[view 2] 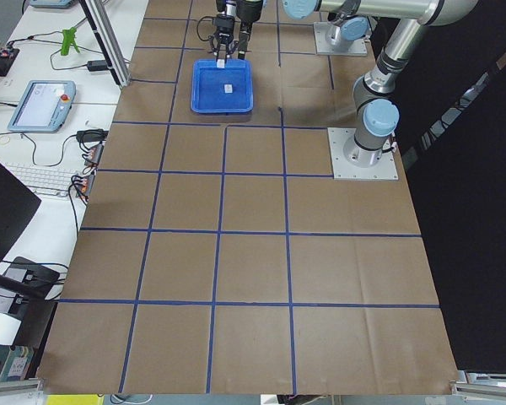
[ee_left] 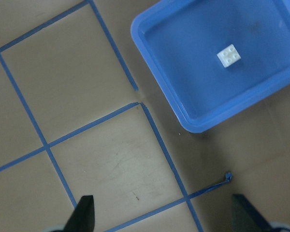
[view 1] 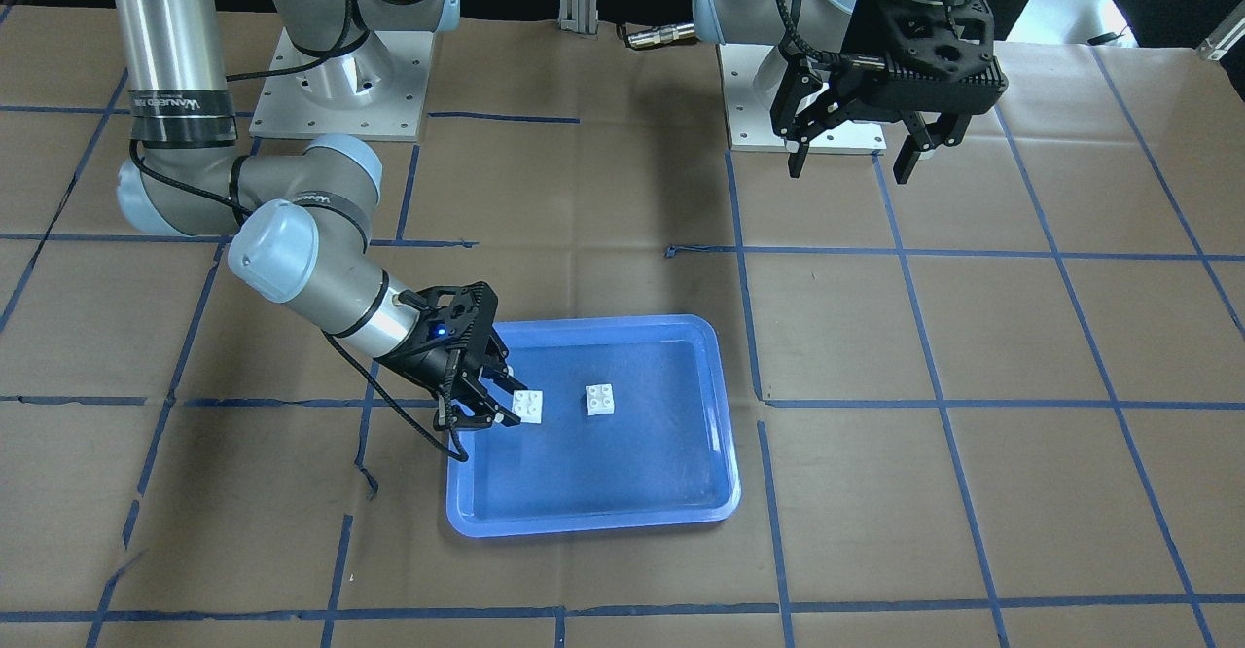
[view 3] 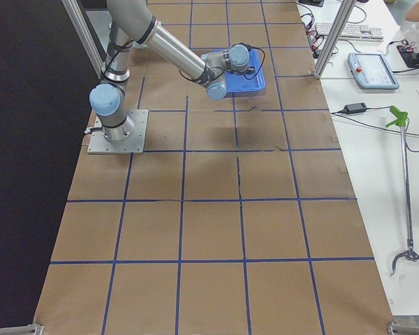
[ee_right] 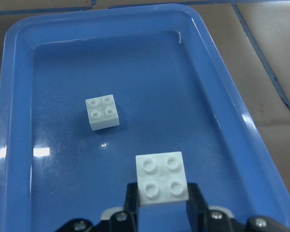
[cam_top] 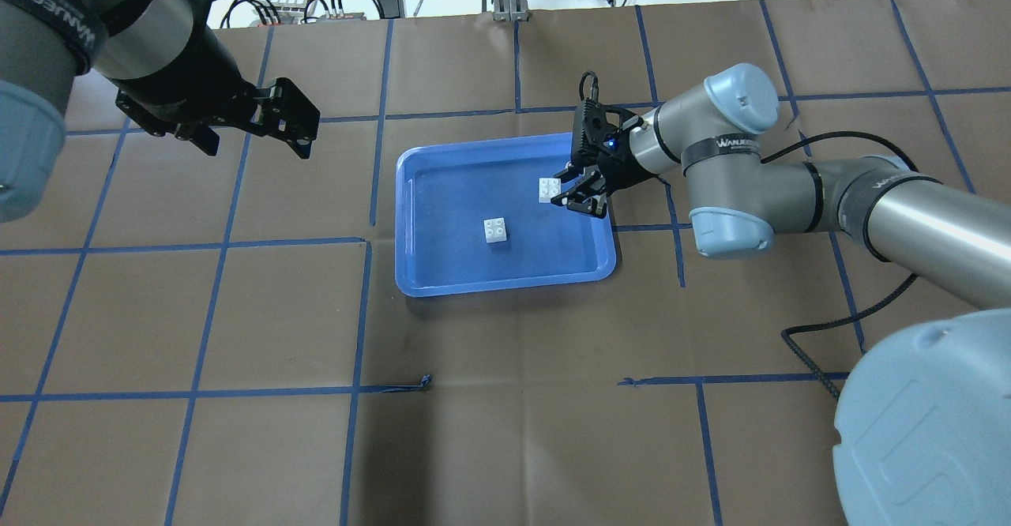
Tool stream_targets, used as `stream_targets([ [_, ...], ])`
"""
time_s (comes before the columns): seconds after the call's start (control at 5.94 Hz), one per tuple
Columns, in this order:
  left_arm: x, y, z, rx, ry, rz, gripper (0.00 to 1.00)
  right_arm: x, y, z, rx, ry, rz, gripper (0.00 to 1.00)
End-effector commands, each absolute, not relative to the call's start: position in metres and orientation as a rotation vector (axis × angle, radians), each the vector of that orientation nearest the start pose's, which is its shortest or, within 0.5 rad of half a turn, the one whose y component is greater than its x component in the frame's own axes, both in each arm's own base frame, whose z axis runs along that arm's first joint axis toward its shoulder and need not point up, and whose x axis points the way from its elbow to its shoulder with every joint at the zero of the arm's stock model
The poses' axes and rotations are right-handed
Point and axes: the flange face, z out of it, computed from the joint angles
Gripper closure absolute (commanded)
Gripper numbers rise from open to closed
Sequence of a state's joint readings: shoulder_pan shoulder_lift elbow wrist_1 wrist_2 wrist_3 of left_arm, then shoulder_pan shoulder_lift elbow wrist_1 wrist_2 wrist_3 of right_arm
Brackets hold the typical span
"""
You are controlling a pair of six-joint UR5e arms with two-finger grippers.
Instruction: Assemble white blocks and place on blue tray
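Over the blue tray [view 1: 593, 522], just inside the short rim nearest the right arm, I see the right gripper [ee_right: 163, 200] clenched on the first white block [ee_right: 163, 179]. A finger presses each side and the studs face up (whether it touches the tray floor I cannot tell). Near the tray's middle the second white block [view 1: 600, 400] sits flat on the glossy base, studs up, apart from the held one. Well off the tray's opposite side, the left gripper [view 1: 851, 157] hangs above the brown paper-covered table [view 1: 973, 492], jaws spread wide and released.
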State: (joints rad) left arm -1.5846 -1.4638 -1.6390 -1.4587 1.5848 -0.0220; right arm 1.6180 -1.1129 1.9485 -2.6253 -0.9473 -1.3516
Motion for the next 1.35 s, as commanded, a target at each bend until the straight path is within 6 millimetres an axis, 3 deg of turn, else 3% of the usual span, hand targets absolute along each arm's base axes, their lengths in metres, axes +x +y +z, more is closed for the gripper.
stream_targets([
  [0.0, -0.138, -0.457, 0.522, -0.253, 3.121, -0.263, 0.01, 0.241, -0.548, 0.163, -1.824, 1.946, -0.738, 0.68],
  [1.18, -0.137, -0.458, 0.531, -0.208, 3.122, -0.225, 0.01, 0.261, -0.541, 0.147, -1.86, 1.903, -0.734, 0.67],
])
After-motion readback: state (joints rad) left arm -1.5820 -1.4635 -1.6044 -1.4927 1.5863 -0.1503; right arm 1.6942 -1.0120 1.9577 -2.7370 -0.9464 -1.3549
